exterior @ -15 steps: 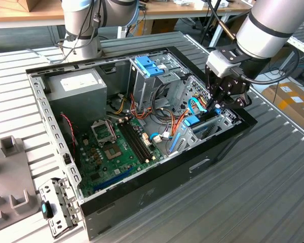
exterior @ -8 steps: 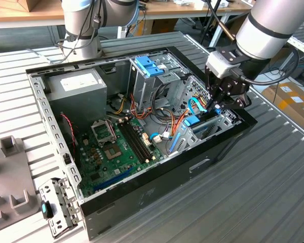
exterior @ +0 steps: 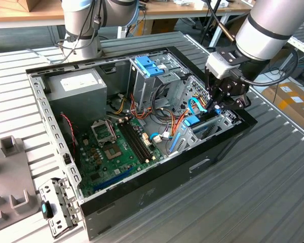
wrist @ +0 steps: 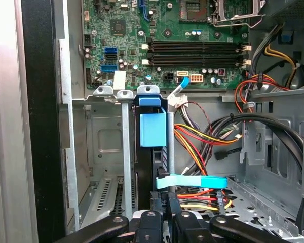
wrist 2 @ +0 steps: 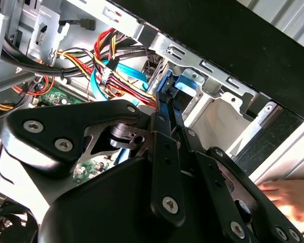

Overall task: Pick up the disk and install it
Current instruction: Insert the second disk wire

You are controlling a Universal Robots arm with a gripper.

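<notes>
A slatted grey metal table (exterior: 273, 167) carries an open black computer case (exterior: 157, 190); beyond it stand a wooden bench (exterior: 20, 15) and, at the exterior view's right, cardboard boxes (exterior: 294, 98). Inside the case lie a green motherboard (exterior: 114, 152), a grey power supply (exterior: 78, 86) at the far left, a metal cage (exterior: 149, 76) with a blue cap, and bundles of coloured cables (exterior: 164, 119). The gripper (exterior: 224, 96) hangs over the case's right end, above a drive bay (wrist: 106, 147). The disk (wrist: 153, 152) stands on edge in that bay, its blue rail (wrist: 153, 129) showing in the first wrist view. The gripper's fingers (wrist 2: 164, 109) are drawn narrow, close together at the disk's end; whether they grip it I cannot tell. A hand (wrist 2: 289, 195) rests outside the case in the second wrist view.
</notes>
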